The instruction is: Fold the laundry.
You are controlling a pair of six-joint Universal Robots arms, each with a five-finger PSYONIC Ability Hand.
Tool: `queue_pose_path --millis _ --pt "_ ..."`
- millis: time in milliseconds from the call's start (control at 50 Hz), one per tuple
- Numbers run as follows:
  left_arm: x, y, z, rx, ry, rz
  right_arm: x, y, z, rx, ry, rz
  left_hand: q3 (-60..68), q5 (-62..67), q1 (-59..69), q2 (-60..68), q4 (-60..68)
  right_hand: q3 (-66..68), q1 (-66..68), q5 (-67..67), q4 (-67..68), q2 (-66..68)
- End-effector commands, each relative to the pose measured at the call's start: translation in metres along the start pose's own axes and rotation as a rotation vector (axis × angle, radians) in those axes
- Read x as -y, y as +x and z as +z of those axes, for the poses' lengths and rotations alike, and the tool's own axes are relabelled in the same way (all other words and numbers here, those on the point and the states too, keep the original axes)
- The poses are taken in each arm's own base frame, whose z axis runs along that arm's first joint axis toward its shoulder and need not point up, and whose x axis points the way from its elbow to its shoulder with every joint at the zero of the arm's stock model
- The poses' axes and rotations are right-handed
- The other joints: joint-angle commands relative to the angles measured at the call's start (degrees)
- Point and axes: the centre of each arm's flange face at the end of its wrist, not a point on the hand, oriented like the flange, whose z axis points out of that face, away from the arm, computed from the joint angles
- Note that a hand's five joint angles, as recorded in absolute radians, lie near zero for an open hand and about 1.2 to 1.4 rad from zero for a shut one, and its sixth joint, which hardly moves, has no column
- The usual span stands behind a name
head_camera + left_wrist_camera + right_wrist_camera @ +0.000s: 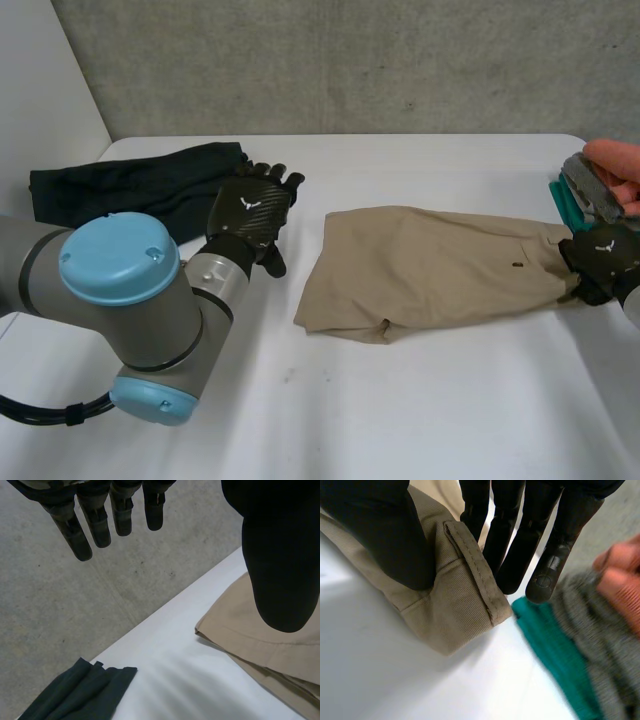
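- A white table [400,400] with rounded far corners, evenly lit.
- Behind the table's far edge rises a grey, speckled concrete wall [350,60].
- A plain white panel [40,80] stands at the table's left side.

Grey left arm [150,325] carries light-blue caps [118,258]; black left hand [250,212] and right hand [603,256] bear white emblems.

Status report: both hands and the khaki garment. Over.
Left hand open, off the cloth. Right hand pinching khaki garment at its end. Coral-orange cloth on grey cloth alongside.
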Motion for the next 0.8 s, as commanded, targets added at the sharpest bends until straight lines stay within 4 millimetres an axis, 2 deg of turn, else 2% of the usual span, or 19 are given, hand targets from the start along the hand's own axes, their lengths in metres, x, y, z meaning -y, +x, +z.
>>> queue_pose_path --millis 20,60,80,140,160,220,240,300,320,400,460,500,540,600,620,680,700,740,800 --pt "0.010 -0.010 -0.008 0.020 0.016 -0.002 0.064 -0.005 -0.013 -0.007 0.208 -0.291 -2.2 -2.7 -1.0 -1.7 -1.7 13.0 28.2 17.2 11.8 12.7" --pt "0.011 -0.018 -0.010 0.037 0.015 -0.002 0.087 -0.025 -0.018 0.042 0.313 -0.370 -2.2 -2.7 -1.0 -1.7 -1.7 13.0 28.2 17.2 11.8 12.7" --pt "0.011 -0.020 -0.010 0.043 0.013 -0.002 0.109 -0.051 -0.024 0.101 0.424 -0.440 -2.2 -2.7 -1.0 -1.7 -1.7 13.0 28.2 17.2 11.8 12.7" --pt "0.011 -0.029 -0.011 0.065 0.010 -0.002 0.134 -0.087 -0.035 0.184 0.574 -0.525 -2.2 -2.7 -1.0 -1.7 -1.7 13.0 28.2 17.2 11.8 12.7" --pt "0.011 -0.030 -0.012 0.067 0.008 -0.002 0.145 -0.106 -0.043 0.227 0.649 -0.562 -2.2 -2.7 -1.0 -1.7 -1.7 13.0 28.2 17.2 11.8 12.7" --pt "0.009 -0.032 -0.014 0.072 0.002 -0.002 0.149 -0.138 -0.048 0.307 0.724 -0.590 -2.2 -2.7 -1.0 -1.7 -1.7 13.0 28.2 17.2 11.8 12.7" --pt "0.009 -0.032 -0.015 0.073 0.000 -0.002 0.146 -0.158 -0.049 0.362 0.748 -0.598 -2.2 -2.7 -1.0 -1.7 -1.7 13.0 28.2 17.2 11.8 12.7" --pt "0.006 -0.032 -0.016 0.073 -0.011 -0.002 0.144 -0.188 -0.052 0.436 0.775 -0.608 -2.2 -2.7 -1.0 -1.7 -1.7 13.0 28.2 17.2 11.8 12.7" --pt "0.005 -0.032 -0.016 0.071 -0.012 -0.002 0.144 -0.206 -0.053 0.473 0.795 -0.613 -2.2 -2.7 -1.0 -1.7 -1.7 13.0 28.2 17.2 11.8 12.7" --pt "0.001 -0.034 -0.017 0.078 -0.024 -0.002 0.138 -0.232 -0.052 0.530 0.787 -0.600 -2.2 -2.7 -1.0 -1.7 -1.7 13.0 28.2 17.2 11.8 12.7" --pt "0.001 -0.037 -0.016 0.084 -0.022 -0.002 0.138 -0.236 -0.051 0.528 0.764 -0.582 -2.2 -2.7 -1.0 -1.7 -1.7 8.9 24.1 13.1 7.7 8.6" --pt "0.002 -0.037 -0.015 0.087 -0.017 -0.002 0.138 -0.236 -0.051 0.530 0.746 -0.554 -2.2 -2.7 -1.0 -1.7 -1.7 -10.1 5.1 -5.9 -11.2 -10.3" --pt "0.006 -0.039 -0.012 0.093 -0.003 -0.002 0.141 -0.236 -0.052 0.546 0.714 -0.472 -2.2 -2.7 -1.0 -1.7 -1.7 -37.4 -22.3 -33.2 -38.6 -37.7" --pt "0.014 -0.042 -0.007 0.103 0.028 -0.003 0.151 -0.229 -0.053 0.557 0.680 -0.337 -2.2 -2.7 -1.0 -1.7 -1.7 -46.5 -31.3 -42.3 -47.6 -46.8" --pt "0.017 -0.043 -0.004 0.108 0.038 -0.003 0.162 -0.216 -0.054 0.536 0.660 -0.234 -2.2 -2.7 -1.0 -1.7 -1.7 -56.3 -41.2 -52.1 -57.5 -56.6" --pt "0.032 -0.047 0.006 0.123 0.092 -0.001 0.183 -0.194 -0.057 0.471 0.625 -0.073 -2.2 -2.7 -1.0 -1.7 -1.7 -57.0 -41.8 -52.8 -58.2 -57.3" --pt "0.038 -0.048 0.009 0.128 0.110 -0.002 0.192 -0.180 -0.059 0.412 0.589 0.036 -2.2 -2.7 -1.0 -1.7 -1.7 -57.0 -41.8 -52.8 -58.2 -57.3" --pt "0.046 -0.049 0.019 0.132 0.136 -0.004 0.196 -0.164 -0.058 0.344 0.544 0.145 -2.2 -2.7 -1.0 -1.7 -1.7 -57.0 -41.8 -52.8 -58.2 -57.3" --pt "0.050 -0.038 0.033 0.101 0.150 -0.020 0.190 -0.131 -0.052 0.221 0.418 0.342 -2.1 -2.7 -0.9 -1.7 -1.6 -57.0 -41.8 -52.8 -58.2 -57.3"
